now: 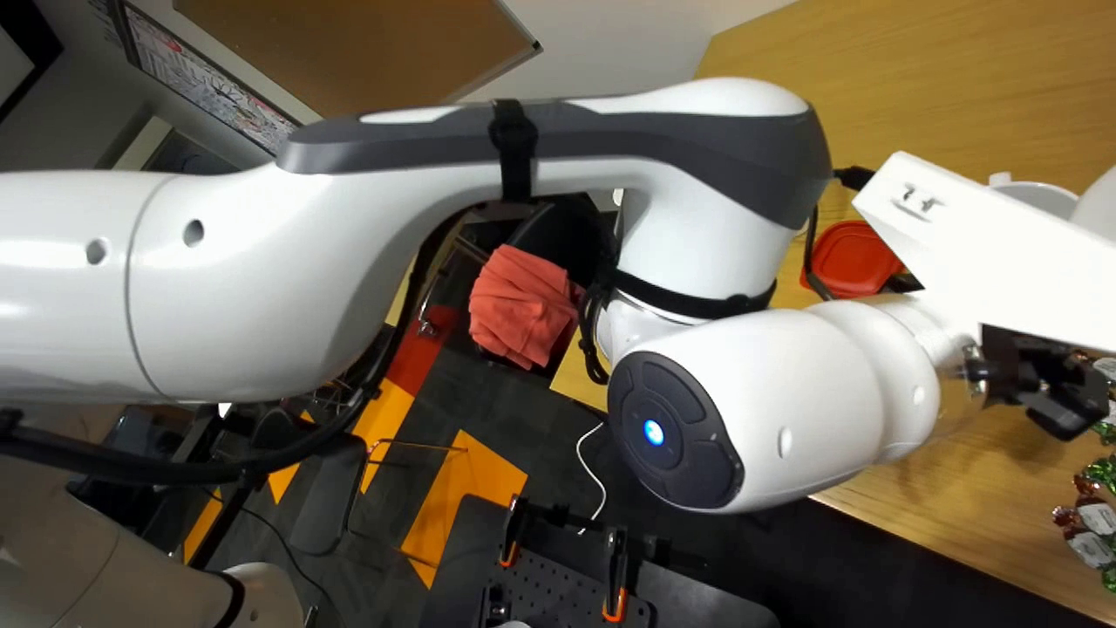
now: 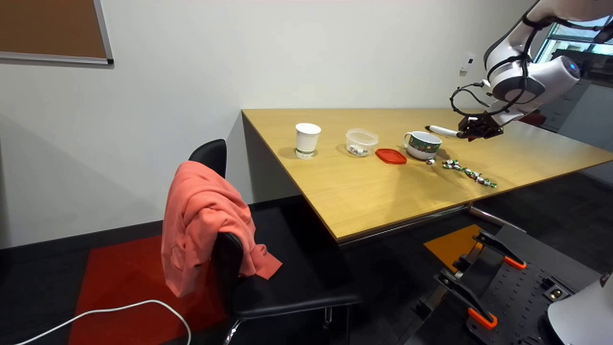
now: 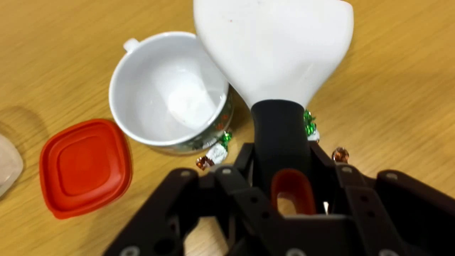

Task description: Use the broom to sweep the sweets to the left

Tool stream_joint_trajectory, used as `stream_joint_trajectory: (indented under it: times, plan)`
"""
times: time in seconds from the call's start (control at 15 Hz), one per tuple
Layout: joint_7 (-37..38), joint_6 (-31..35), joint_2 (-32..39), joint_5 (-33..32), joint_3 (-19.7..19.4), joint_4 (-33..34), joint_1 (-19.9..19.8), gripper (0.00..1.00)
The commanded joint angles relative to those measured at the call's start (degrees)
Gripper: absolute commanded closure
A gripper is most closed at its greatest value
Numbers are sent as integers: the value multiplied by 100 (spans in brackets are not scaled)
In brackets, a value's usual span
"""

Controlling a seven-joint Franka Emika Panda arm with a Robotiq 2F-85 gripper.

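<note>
- wrist view: black gripper (image 3: 280,160) clamped on the white, fan-shaped, black-handled broom (image 3: 279,121), upper middle
- shiny green-and-white wrapped sweets (image 2: 475,176): whole line's only in an exterior view, right side

The white, black-handled broom (image 3: 279,89) is held up, apart from the shiny-wrapped sweets (image 2: 474,176), most lying in a line.

The wrist view looks closely down on the table (image 3: 398,117) both exterior views share.
</note>
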Motion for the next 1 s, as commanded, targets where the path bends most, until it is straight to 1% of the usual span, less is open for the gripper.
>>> stream_joint_trajectory:
  times: [0.0, 0.2, 0.47, 0.73, 0.8, 0.87, 0.93]
  plan:
    - [1625, 13, -261, -1065, -172, -457, 67, 85]
    - [2934, -91, -283, -1925, -468, -534, 184, 85]
    - [4255, -319, -267, -2980, -943, -616, 431, 85]
    - [5176, -1240, -266, -4052, -1390, -631, 678, 85]
    - [5365, -1345, -312, -4326, -1286, -637, 563, 85]
    - [5482, -1510, -347, -4530, -1310, -632, 559, 85]
    - [5255, -1157, -106, -4339, -1092, -502, 370, 60]
